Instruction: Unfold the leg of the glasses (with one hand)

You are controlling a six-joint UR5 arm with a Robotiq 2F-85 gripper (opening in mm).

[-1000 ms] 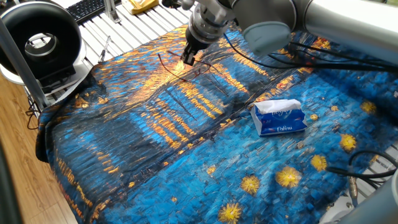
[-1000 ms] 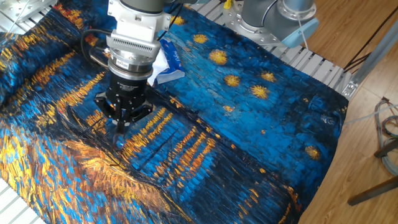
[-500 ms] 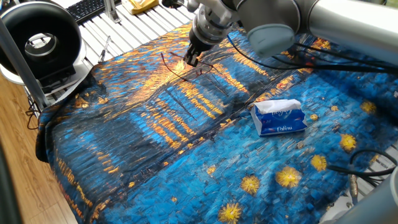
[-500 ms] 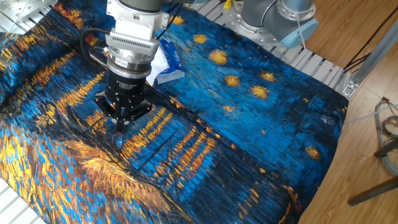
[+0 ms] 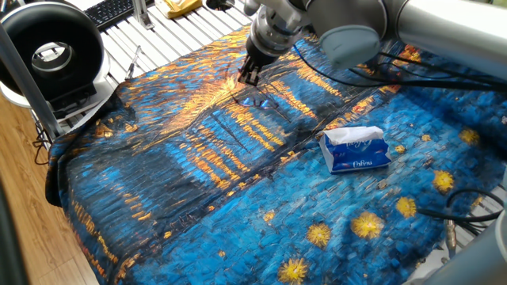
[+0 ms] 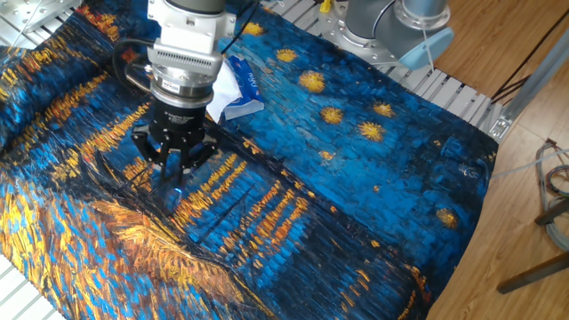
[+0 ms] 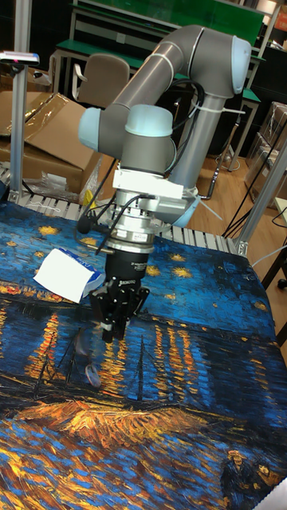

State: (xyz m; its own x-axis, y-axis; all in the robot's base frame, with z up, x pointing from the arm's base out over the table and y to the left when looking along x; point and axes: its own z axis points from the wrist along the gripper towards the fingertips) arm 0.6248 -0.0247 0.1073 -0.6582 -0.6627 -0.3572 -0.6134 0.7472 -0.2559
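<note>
The glasses (image 5: 255, 100) are thin and dark-framed, and they are just under my gripper (image 5: 248, 77) over the orange part of the painted cloth. The black fingers stand partly open. In the other fixed view a clear lens of the glasses (image 6: 175, 193) shows right below the gripper (image 6: 172, 174). In the tall fixed view the glasses (image 7: 88, 360) are a blurred shape below and left of the gripper (image 7: 108, 333).
A blue-white tissue pack (image 5: 356, 149) lies on the cloth right of the gripper, seen again as the tissue pack (image 6: 234, 89) behind the wrist. A black fan (image 5: 51, 51) and a keyboard (image 5: 111, 11) stand beyond the table's left edge. Cables trail over the cloth (image 5: 198, 190).
The gripper has shifted a little to the right in one fixed view. The glasses came along and are now beneath it, the long leg no longer sticking out to the left.
</note>
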